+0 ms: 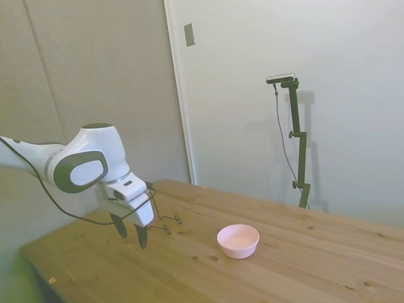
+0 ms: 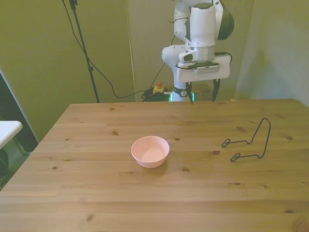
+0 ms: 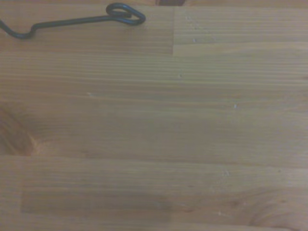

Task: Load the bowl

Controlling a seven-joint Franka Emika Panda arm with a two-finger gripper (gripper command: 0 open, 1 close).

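The bowl (image 2: 150,151) (image 1: 238,240) is small, round and pale pink, and it stands upright and empty near the middle of the wooden table (image 2: 96,193). My gripper (image 2: 203,92) (image 1: 130,232) hangs open above the table's far edge, well away from the bowl, with nothing between its fingers. The wrist view holds only bare wood and part of a wire; the bowl is out of that view.
A black bent-wire stand (image 2: 251,142) (image 1: 165,221) (image 3: 77,19) rests on the table at the front view's right, between the gripper and the near edge. Black cables (image 2: 111,82) trail behind the table.
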